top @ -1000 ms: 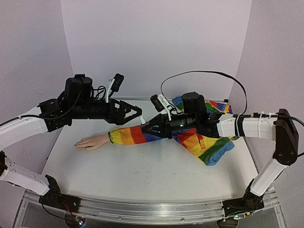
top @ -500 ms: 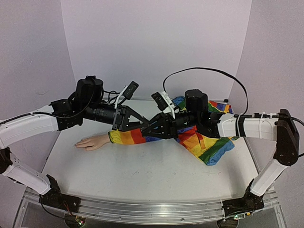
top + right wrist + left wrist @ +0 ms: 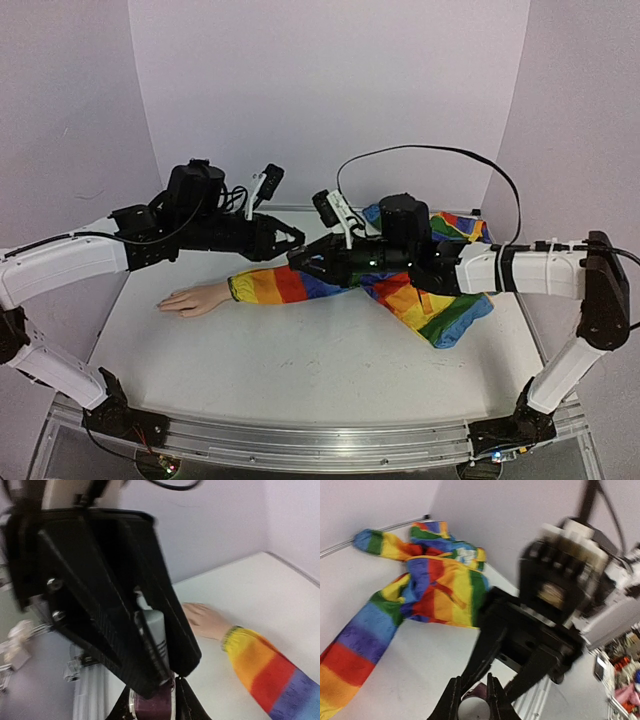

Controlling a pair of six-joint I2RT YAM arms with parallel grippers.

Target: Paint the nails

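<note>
The mannequin hand lies palm down at the table's left, its rainbow sleeve running right; the nails are too small and blurred to make out. Both grippers meet tip to tip above the sleeve. My right gripper is shut on a polish bottle's purple glass body. My left gripper is shut on that bottle's grey cap, which also shows between its fingers in the left wrist view as a pale round top. The hand lies beyond and below the bottle.
The rest of the rainbow garment is bunched at the table's right, under the right arm, reaching the back wall. A black cable loops above the right arm. Purple walls close in the back and sides.
My left gripper was open and apart from the right one; it has swung in against the right gripper's tip and shut on the bottle's cap. The right arm shifted slightly left.
</note>
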